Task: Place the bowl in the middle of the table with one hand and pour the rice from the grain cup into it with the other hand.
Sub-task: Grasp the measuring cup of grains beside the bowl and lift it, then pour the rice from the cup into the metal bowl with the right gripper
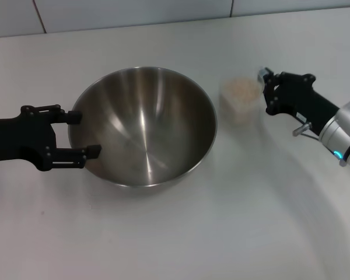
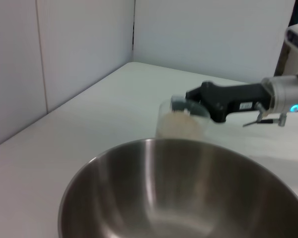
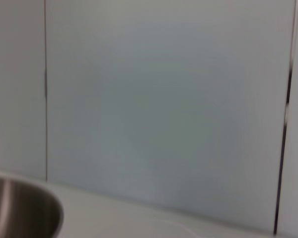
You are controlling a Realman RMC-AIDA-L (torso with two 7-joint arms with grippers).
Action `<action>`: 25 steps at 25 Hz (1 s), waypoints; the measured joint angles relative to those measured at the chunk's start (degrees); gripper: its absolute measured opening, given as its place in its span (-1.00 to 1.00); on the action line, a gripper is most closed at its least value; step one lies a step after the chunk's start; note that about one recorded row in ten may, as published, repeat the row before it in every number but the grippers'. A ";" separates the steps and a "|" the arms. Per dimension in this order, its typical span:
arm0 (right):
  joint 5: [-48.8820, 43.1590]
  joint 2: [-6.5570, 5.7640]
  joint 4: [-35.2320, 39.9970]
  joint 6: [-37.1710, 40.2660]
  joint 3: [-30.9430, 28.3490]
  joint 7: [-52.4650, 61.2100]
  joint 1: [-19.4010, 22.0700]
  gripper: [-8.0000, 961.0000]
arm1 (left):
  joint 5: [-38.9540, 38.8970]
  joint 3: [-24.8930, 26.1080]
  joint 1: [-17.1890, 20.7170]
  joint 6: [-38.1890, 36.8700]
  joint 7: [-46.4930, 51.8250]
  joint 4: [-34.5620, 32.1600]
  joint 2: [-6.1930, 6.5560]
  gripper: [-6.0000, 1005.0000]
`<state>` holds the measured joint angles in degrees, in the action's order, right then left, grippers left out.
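The bowl (image 1: pixel 143 125) stands upright on the white table (image 1: pixel 233 233), about mid-table. My left gripper (image 1: pixel 88 134) is open at the bowl's left side, its fingers reaching over the rim. The grain cup (image 1: pixel 240 98) stands upright just right of the bowl and holds rice (image 1: pixel 242 87). My right gripper (image 1: pixel 266 92) is at the cup's right edge, fingers nearly shut. In the left wrist view the bowl (image 2: pixel 188 198) fills the foreground, with the cup (image 2: pixel 181 124) and the right gripper (image 2: pixel 188 101) at the cup's rim behind it. The bowl's edge (image 3: pixel 20 208) shows in the right wrist view.
A pale panelled wall (image 1: pixel 134 11) runs along the table's far edge, also in the left wrist view (image 2: pixel 79 54). Bare table lies in front of the bowl and to its right, below the right arm (image 1: pixel 344 131).
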<state>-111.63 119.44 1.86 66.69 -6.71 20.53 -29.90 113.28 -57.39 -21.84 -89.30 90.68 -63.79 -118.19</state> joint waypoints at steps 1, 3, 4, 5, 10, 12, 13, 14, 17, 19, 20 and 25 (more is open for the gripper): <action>0.00 0.00 0.00 1.24 -0.69 -0.60 0.24 -0.95 | 0.02 -0.01 0.01 0.00 -0.01 -0.09 0.01 0.64; 0.00 0.01 -0.23 5.15 -2.78 -2.64 0.80 -0.97 | 0.03 -0.02 0.02 -0.01 -0.02 -0.12 0.01 0.64; 0.00 0.01 -0.42 7.11 -3.78 -3.73 0.99 -0.99 | 0.36 -0.07 0.03 -0.02 -0.04 -0.40 0.03 0.64; 0.00 0.01 -0.73 9.23 -4.72 -5.04 1.13 -0.98 | 0.52 -0.08 0.03 -0.03 -0.04 -0.42 0.03 0.64; 0.00 -0.07 -3.34 18.06 -5.88 -16.24 0.29 -0.97 | 2.41 -0.58 -0.08 -0.10 0.00 -1.02 -0.07 0.64; -0.24 -0.06 -6.03 19.46 -5.62 -25.73 -0.71 -0.96 | 2.71 -0.65 -0.15 -0.10 0.17 -1.56 -0.11 0.64; -0.36 -0.07 -7.55 19.46 -5.56 -30.87 -1.11 -0.96 | 2.76 -0.65 -0.16 -0.11 0.32 -1.81 -0.12 0.64; -0.53 -0.04 -9.41 19.30 -5.47 -37.03 -1.51 -0.95 | 2.77 -0.65 -0.17 -0.10 0.56 -2.18 -0.12 0.64; -0.65 0.02 -15.61 16.56 -5.40 -59.29 -2.23 -0.94 | 2.77 -0.66 -0.17 -0.10 0.68 -2.32 -0.13 0.64; -0.73 0.07 -19.11 14.52 -5.37 -72.86 -2.37 -0.94 | 2.65 -0.65 -0.19 -0.09 0.99 -2.66 -0.12 0.64; -0.89 0.12 -20.57 13.41 -5.32 -79.69 -2.32 -0.93 | 2.59 -0.65 -0.19 -0.09 1.01 -2.73 -0.11 0.64; -3.45 0.31 -24.74 11.12 -4.70 -106.67 -1.78 -0.92 | 2.70 -0.62 -0.81 -0.09 1.04 -2.83 -0.11 0.64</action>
<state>-115.08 119.75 -22.88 77.81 -11.41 -86.14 -31.68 115.98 -58.01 -22.65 -89.38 91.73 -66.62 -118.30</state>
